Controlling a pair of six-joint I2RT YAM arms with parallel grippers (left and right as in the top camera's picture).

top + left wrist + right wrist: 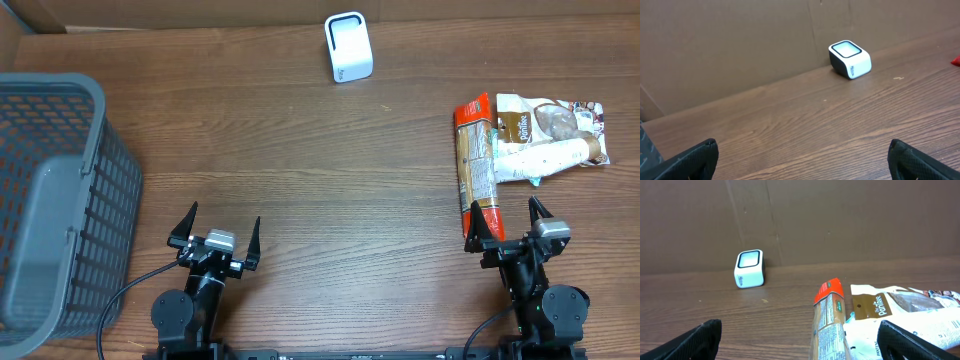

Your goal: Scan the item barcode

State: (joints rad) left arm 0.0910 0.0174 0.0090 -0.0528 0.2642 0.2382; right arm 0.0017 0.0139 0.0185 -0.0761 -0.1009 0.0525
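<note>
Black fingers of the left gripper (224, 215) are seen spread wide over bare wood, with nothing held between them; further along, at the far edge of the table (300, 180), a white scanner (348, 48) with a dark rim around its pale upper window is stood upright, well apart from both arms. To the right of it, on the right side of the table, the items are laid in a small heap. A long narrow packet (475, 165) is laid lengthwise from far to near; its far end is orange-red, its middle is pale and covered in print too fine to be read, and its near end is orange-red again. Just beside it on the right a white pouch (550, 118) is laid flat, marked with a brown label and a picture of round brown pieces; a white tube (545, 158) is laid aslant across the pouch's near edge, with one end against the packet. The right gripper (503, 205) is held just short of the heap, its jaws wide and nothing gripped; the packet's near end is seen at its left finger, though contact cannot be told. At the far left a grey plastic mesh basket (95, 170) is stood; brown cardboard (740, 45) is raised behind the table.
</note>
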